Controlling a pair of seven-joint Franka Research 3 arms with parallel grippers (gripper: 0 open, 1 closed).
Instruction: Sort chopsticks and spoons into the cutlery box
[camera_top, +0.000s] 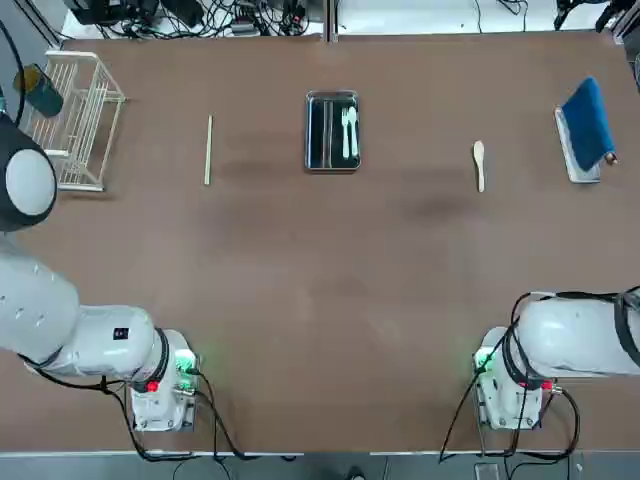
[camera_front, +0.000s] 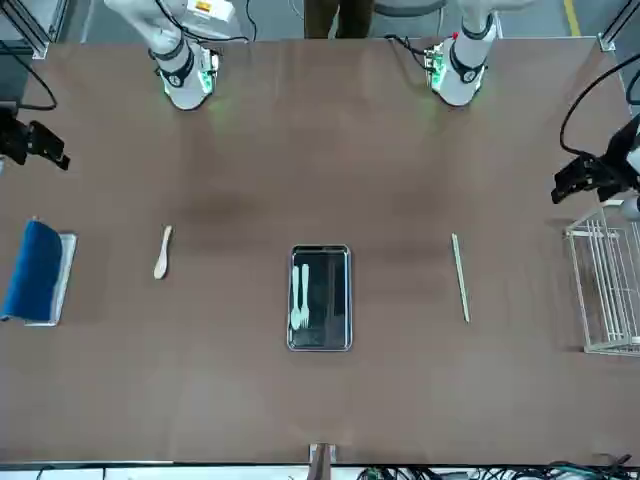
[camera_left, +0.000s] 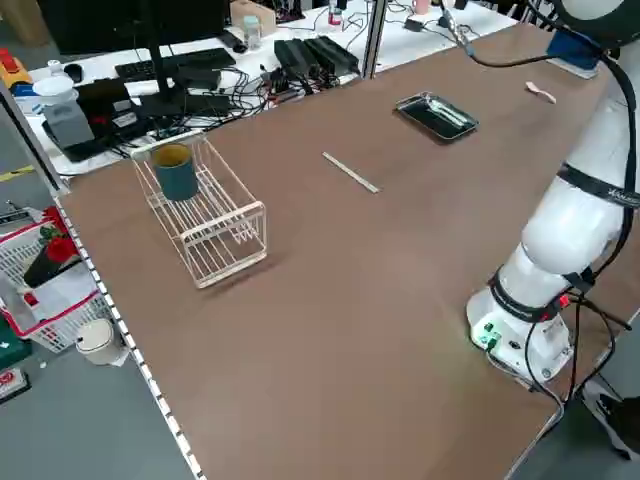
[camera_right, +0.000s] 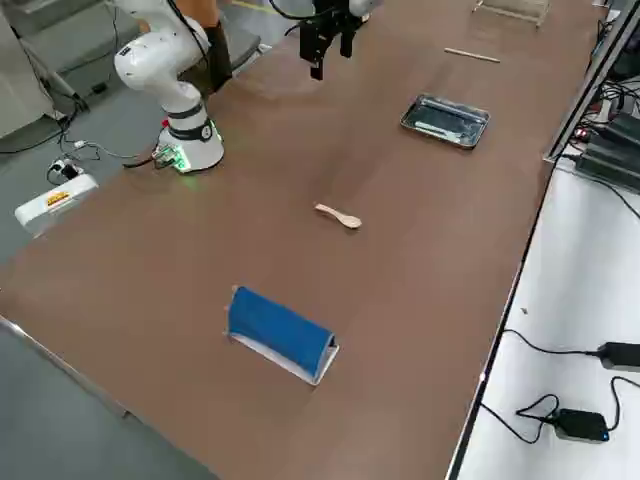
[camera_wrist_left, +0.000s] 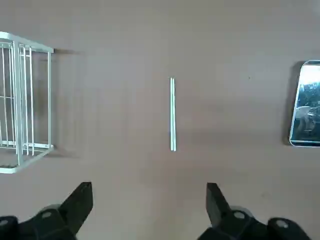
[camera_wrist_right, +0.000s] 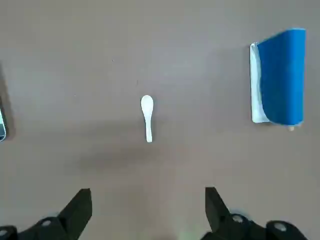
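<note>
The box (camera_top: 332, 132) at mid-table already held white cutlery, while the chopsticks (camera_top: 208, 149) and spoon (camera_top: 479, 164) lay unsorted either side, left gripper (camera_wrist_left: 149, 200) and right gripper (camera_wrist_right: 148, 202) wide open, empty.

Even, bright overhead light; soft faint shadows on the tabletop (camera_top: 320, 300). Glare on the cutlery box (camera_wrist_left: 306, 105) interior. Frames sharp, no visible blur.
</note>
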